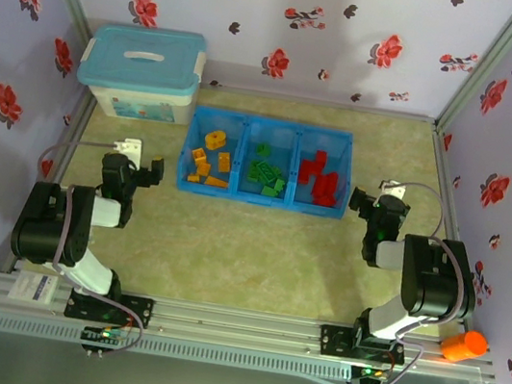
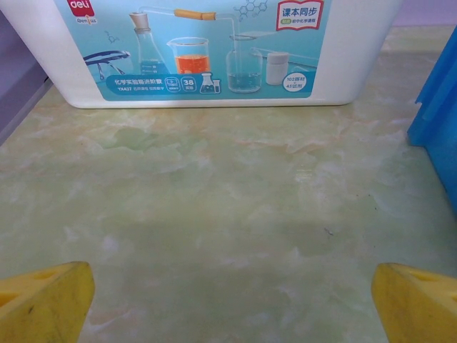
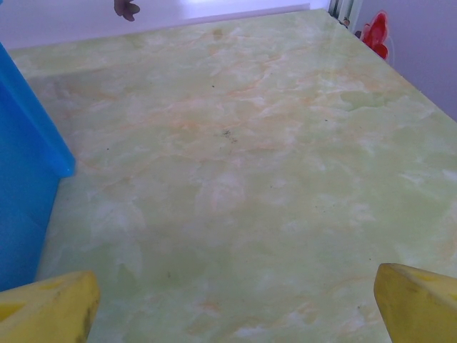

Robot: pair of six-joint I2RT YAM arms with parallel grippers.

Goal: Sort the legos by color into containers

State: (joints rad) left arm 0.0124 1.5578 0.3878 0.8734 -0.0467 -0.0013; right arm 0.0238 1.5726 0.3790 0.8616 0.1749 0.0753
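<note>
The containers are three compartments of one long blue tray (image 1: 236, 196) at the middle of the table. Orange-yellow legos (image 1: 211, 158) lie in its left compartment, green legos (image 1: 264, 175) in the middle one and red legos (image 1: 319, 179) in the right one. My left gripper (image 1: 152, 173) hovers low just left of the tray, open, with bare table between its yellow fingertips (image 2: 46, 304). Just right of the tray my right gripper (image 1: 361, 203) is open too, holding nothing between its yellow fingertips (image 3: 421, 304). The tray's blue wall (image 2: 439, 121) edges the left wrist view, and the opposite wall (image 3: 25, 179) edges the right wrist view.
A white storage box with a pale-blue lid (image 1: 141, 72) stands at the back left, and its printed front (image 2: 214, 50) faces my left gripper. An orange object (image 1: 464, 345) lies by the right wall. Floral walls close in three sides of the table.
</note>
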